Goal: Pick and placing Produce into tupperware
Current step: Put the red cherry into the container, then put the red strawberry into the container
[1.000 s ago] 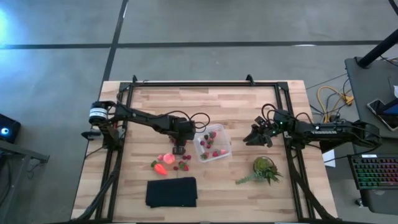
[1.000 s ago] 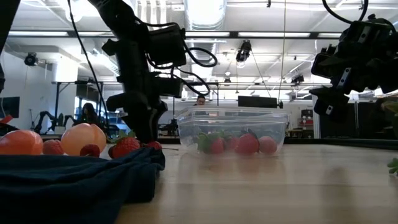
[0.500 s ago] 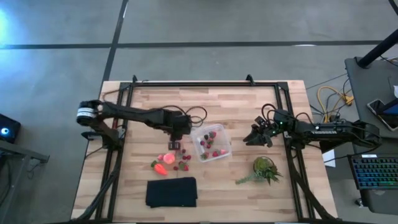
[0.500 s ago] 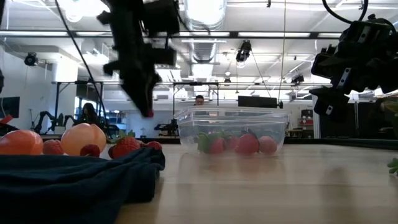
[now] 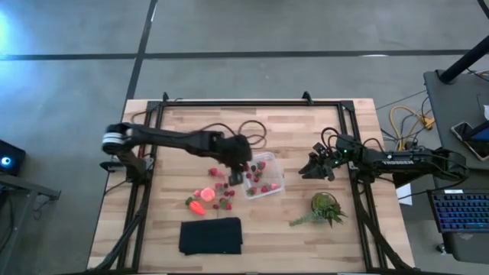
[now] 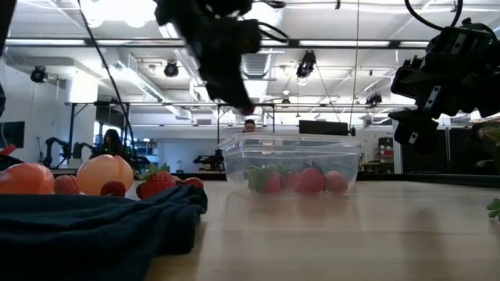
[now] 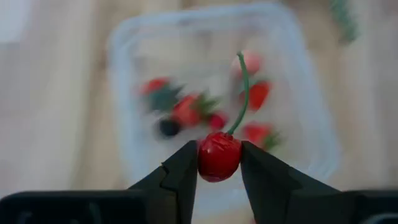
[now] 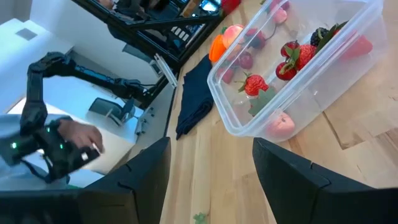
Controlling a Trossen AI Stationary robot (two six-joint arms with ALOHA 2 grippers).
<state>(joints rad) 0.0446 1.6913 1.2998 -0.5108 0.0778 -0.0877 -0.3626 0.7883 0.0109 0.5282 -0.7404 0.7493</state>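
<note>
One glossy red cherry (image 7: 219,155), green-stemmed, pinched above the clear tupperware (image 7: 305,99).

A robotics lab or workshop: a wood surface (image 5: 290,130) on a grey concrete floor (image 5: 69,92), exposed ceiling ducts (image 6: 258,19) with strip lights, monitors (image 6: 320,127) beyond, a keyboard (image 5: 462,210) and yellow cables (image 5: 405,122) alongside.

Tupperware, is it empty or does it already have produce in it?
Not empty: the tupperware holds several red produce pieces, while the left claw carries a cherry above it.

Blurred tupperware (image 7: 217,106) and its produce (image 7: 186,111) behind left end effector (image 7: 219,163)
</note>
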